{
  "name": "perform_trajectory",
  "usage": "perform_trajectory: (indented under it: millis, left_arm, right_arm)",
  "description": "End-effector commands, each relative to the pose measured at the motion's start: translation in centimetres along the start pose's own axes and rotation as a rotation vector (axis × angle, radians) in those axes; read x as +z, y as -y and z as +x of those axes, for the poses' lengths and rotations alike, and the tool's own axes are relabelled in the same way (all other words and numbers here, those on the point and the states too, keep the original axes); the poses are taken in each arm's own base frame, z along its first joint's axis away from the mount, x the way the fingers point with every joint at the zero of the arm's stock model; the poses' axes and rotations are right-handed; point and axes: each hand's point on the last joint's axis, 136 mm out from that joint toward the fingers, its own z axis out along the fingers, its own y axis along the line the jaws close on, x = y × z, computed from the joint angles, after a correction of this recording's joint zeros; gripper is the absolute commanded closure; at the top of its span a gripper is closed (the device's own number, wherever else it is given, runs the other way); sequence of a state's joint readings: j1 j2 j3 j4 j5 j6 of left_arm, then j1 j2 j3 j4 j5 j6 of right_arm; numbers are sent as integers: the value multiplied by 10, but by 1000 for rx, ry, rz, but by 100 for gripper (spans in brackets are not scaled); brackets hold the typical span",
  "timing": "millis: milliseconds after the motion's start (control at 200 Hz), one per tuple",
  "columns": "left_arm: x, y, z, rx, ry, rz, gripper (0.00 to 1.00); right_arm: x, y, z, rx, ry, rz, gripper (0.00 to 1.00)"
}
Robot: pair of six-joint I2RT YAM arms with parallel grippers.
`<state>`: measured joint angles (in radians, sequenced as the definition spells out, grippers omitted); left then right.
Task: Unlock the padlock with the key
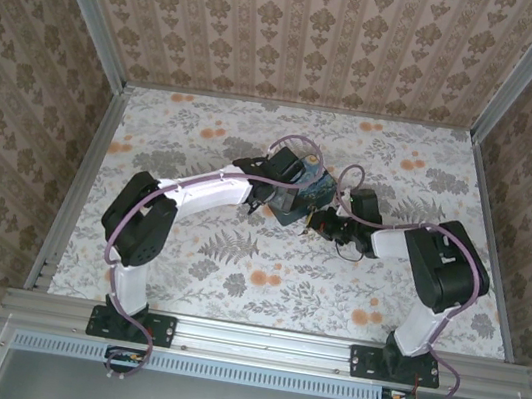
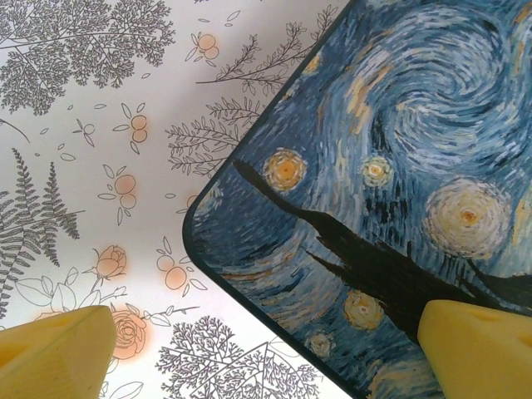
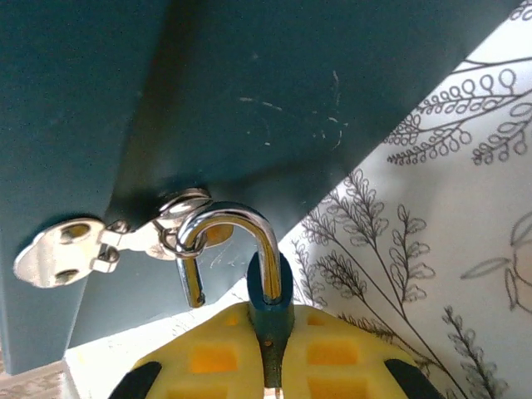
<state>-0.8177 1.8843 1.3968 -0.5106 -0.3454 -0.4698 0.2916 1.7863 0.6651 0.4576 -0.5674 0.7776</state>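
Above: box on bench, both arms at it. Left wrist: left fingers spread wide over box lid, empty. Right wrist: right fingers clamped on padlock hanging from hasp; shackle seemingly free one end. Next, likely: unhooking it gently.
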Motion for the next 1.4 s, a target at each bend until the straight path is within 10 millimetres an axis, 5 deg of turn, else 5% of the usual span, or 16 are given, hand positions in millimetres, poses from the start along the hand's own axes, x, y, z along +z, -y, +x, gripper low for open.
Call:
perform_trajectory:
  millis: [0, 315, 665, 990, 1395]
  left_arm:
    - [28, -21, 64, 116, -211, -101, 0]
    - [34, -22, 71, 117, -232, -100, 0]
    - [40, -21, 81, 111, -259, -84, 2]
    - [42, -21, 85, 109, -275, -72, 2]
    - [45, -23, 91, 105, -289, -64, 4]
  right_arm:
    - [2, -12, -9, 39, 23, -98, 100]
    - [3, -19, -25, 98, 55, -184, 100]
    - [-5, -47, -71, 138, 115, -443, 100]
    - [7, -14, -65, 161, 85, -300, 100]
    - [3, -7, -99, 178, 110, -242, 100]
